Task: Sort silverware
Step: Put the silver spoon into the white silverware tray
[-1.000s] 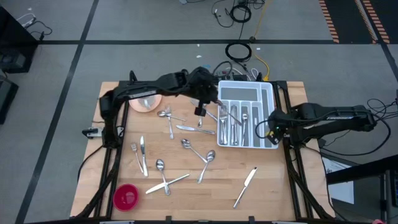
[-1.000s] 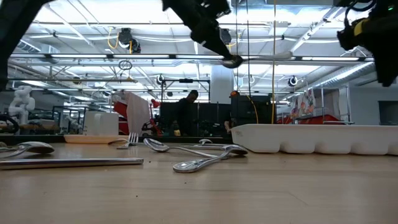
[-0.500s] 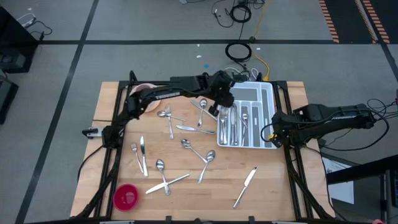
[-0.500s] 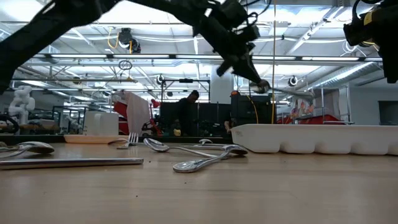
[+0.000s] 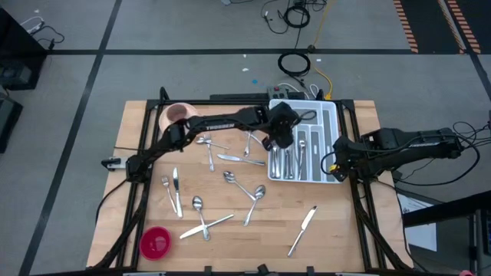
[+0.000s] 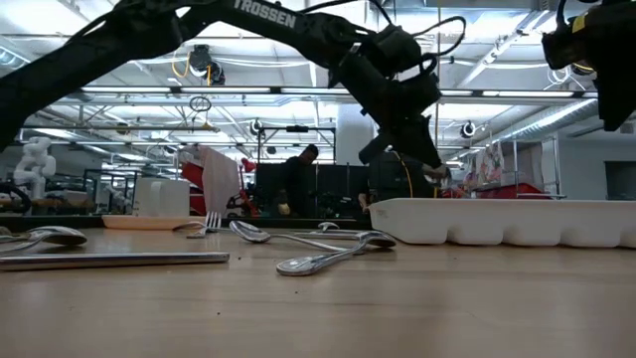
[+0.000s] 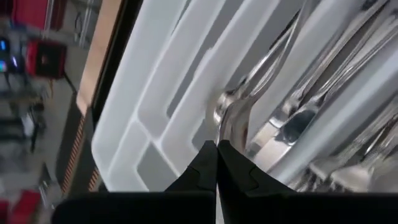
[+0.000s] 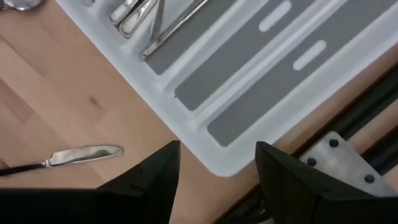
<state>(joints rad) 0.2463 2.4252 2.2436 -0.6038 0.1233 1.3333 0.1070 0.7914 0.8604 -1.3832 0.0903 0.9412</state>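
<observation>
Left gripper (image 5: 281, 136) over white cutlery tray (image 5: 331, 146), fingers pinched tight on spoon's bowl end, handle hanging above tray compartment. Loose silverware (image 5: 230, 184) scattered on table (image 5: 330, 230). Right gripper (image 8: 216, 163) half open, empty, at tray's right edge.

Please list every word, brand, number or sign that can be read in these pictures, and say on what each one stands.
"TROSSEN": white capitals on the left arm, clear in the low view.
The same print on this arm in the high view: small but readable.
A wall poster far behind the table: too blurred to read.
The silverware, the tray and the cup show no readable text.
</observation>
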